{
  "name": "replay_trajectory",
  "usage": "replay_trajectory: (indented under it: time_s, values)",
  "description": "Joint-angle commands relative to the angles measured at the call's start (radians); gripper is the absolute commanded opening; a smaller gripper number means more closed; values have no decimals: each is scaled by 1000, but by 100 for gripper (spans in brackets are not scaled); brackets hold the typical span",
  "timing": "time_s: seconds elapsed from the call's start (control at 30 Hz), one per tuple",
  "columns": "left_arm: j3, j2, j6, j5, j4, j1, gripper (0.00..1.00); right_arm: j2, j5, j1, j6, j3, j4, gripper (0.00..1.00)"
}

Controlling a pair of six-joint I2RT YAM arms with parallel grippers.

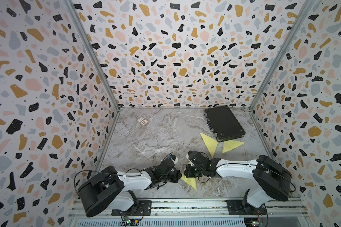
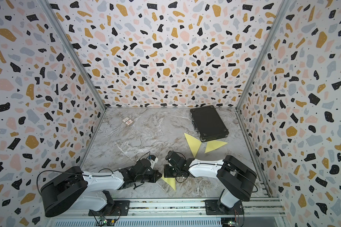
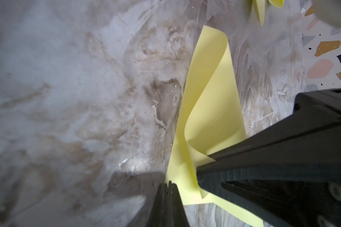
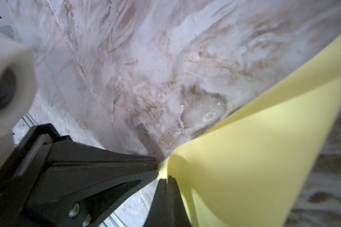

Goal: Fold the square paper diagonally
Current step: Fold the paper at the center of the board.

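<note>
Yellow square paper (image 3: 211, 110) found curled over on itself, well apart from the black case (image 1: 223, 122) on its robot-ward side, between left gripper (image 3: 168, 184) and right gripper (image 4: 167, 179); noted both with jaws pressed together at the flap, probably pinning corner to corner for creasing, actual pinch unclear.

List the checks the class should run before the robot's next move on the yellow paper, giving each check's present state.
1. Left pincer shut: ok.
2. Right pincer shut: ok.
3. Either pincer truly pinching the square paper: cannot tell.
4. Fold pressed flat: not ok; the paper arches above the table.
5. Opposite corners matched: cannot tell, hidden by the pincers.
6. Folded triangles and black case lie apart from the square paper: ok.
</note>
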Motion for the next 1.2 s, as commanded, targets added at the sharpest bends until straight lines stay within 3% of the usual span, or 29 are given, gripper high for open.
replay_trajectory:
  time_s: [0.0, 1.17]
  values:
    - [-46, 36, -2, -46, -125, -4, 0, 14, -5, 6, 2, 3, -3, 0]
    - [-43, 38, 0, -57, -142, -4, 0, -1, -2, 18, -9, -11, -27, 0]
